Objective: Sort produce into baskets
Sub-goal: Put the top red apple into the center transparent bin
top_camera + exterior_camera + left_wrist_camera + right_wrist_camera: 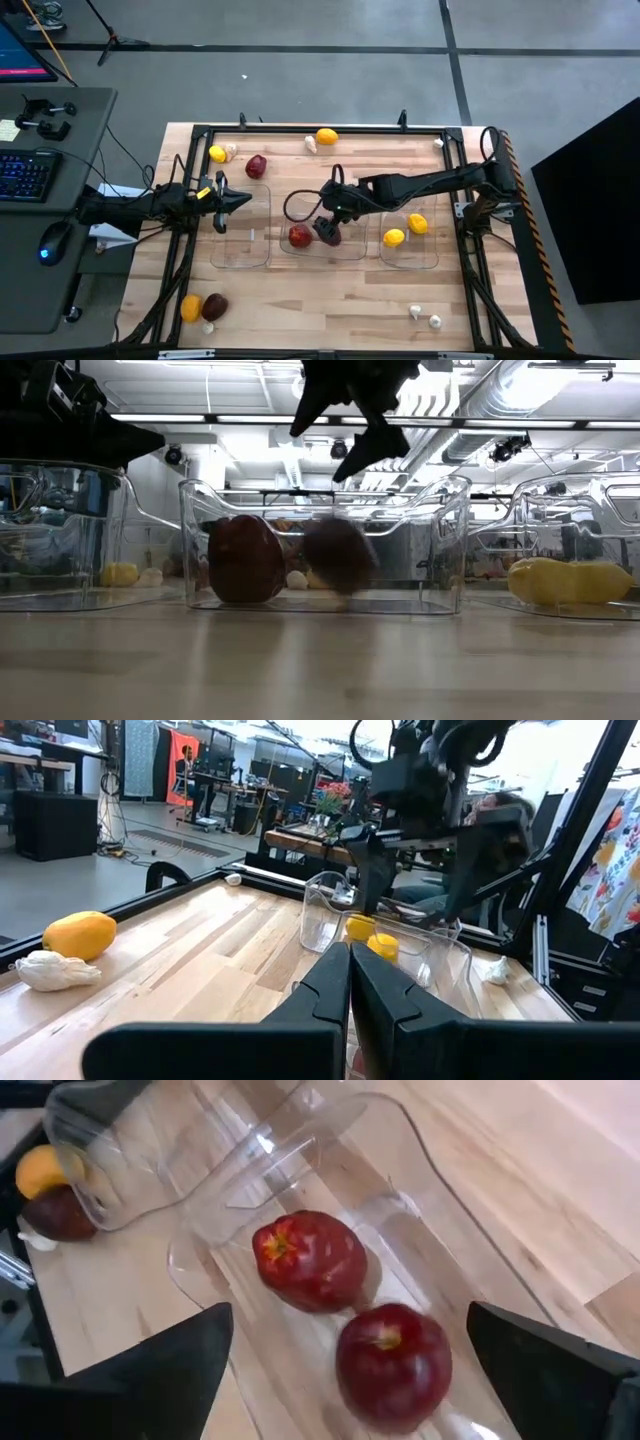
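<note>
Two red apples (393, 1365) in middle bin (420, 1210), right hand (350, 1370) released above; firm, smooth, grip sides.

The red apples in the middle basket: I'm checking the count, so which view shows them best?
The right wrist view: both red apples lie unobstructed between the open right gripper fingers. High view partly hides one; low view blurs one; left wrist view hides both.

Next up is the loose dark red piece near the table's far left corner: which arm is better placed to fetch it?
Left, probably. The left gripper, fingers shut, hovers by the left basket, close to that dark red piece. The right gripper hangs open over the middle basket, farther away.
</note>
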`<state>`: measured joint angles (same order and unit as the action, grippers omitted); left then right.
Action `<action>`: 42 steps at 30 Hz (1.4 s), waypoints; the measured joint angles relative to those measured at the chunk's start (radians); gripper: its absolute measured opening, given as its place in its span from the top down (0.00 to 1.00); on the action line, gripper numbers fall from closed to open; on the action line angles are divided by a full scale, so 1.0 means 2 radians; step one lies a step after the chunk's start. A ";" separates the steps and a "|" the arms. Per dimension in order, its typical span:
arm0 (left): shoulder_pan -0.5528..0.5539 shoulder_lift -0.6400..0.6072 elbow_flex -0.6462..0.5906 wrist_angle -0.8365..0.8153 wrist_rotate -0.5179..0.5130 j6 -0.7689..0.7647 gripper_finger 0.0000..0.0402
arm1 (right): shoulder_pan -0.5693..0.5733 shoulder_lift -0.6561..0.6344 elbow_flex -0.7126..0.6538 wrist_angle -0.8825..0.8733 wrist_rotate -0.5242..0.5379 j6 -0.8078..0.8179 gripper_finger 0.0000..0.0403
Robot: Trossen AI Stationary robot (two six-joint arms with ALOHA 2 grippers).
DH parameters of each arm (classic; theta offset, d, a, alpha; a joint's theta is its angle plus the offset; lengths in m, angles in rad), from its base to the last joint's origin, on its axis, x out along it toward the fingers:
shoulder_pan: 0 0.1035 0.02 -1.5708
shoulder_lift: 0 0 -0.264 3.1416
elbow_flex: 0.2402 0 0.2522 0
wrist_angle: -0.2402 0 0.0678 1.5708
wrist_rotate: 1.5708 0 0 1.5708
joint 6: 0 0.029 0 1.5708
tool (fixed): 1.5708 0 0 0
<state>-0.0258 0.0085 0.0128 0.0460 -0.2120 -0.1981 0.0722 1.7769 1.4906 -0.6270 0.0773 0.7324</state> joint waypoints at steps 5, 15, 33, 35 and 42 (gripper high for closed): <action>0.000 0.000 0.000 0.000 0.000 0.000 1.00 | -0.036 -0.021 0.021 -0.003 -0.052 -0.016 0.10; 0.000 0.000 0.000 0.005 -0.003 0.024 1.00 | -0.121 -0.128 0.037 -0.087 0.003 -0.133 0.12; 0.014 0.091 0.043 0.198 -0.146 -0.212 1.00 | -0.219 -0.265 -0.191 0.025 -0.112 -0.230 0.12; 0.020 0.131 0.074 0.190 -0.150 -0.200 1.00 | -0.226 -0.272 -0.222 0.071 -0.148 -0.200 0.12; 0.076 0.260 0.181 0.148 -0.113 -0.128 1.00 | -0.221 -0.274 -0.260 0.185 -0.172 -0.114 0.12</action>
<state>0.1255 0.5293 0.3741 0.3420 -0.4379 -0.4548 -0.3689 1.2290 0.9697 -0.2564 -0.2667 0.5042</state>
